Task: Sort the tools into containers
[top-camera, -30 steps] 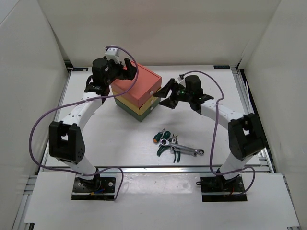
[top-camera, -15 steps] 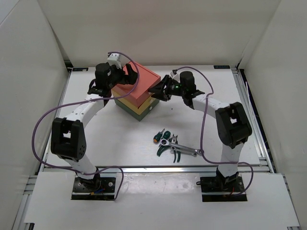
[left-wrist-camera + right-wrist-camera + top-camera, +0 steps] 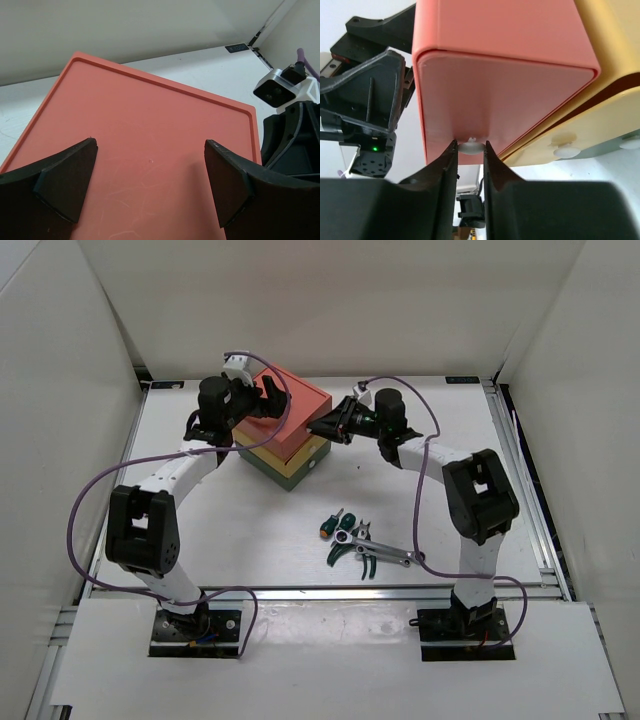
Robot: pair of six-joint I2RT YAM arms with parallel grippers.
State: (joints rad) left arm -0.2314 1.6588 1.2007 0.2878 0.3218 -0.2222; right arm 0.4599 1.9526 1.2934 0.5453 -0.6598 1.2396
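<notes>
The containers [image 3: 285, 435] stand stacked at the table's back: salmon-red box [image 3: 297, 408] on top, yellow [image 3: 303, 460] in the middle, dark green [image 3: 270, 470] at the bottom. In the right wrist view my right gripper [image 3: 470, 144] is shut on the white knob [image 3: 470, 147] of the salmon-red drawer front [image 3: 495, 95], one finger touching each side. My left gripper [image 3: 150, 150] stands open just above the salmon-red lid [image 3: 150, 100]. The tools lie near the front: silver wrench [image 3: 388, 554], green-handled pliers [image 3: 348, 552], two stubby screwdrivers [image 3: 330, 523].
Below the salmon-red drawer the yellow drawer [image 3: 605, 120] has its own white knob [image 3: 565, 150], and the green drawer's knob [image 3: 631, 144] shows at the edge. White walls enclose the table [image 3: 200, 530] on three sides. Purple cables loop from both arms.
My right arm has reached left to the salmon-red drawer front and its fingers have closed round the knob. My left gripper has settled over the top box's lid.
</notes>
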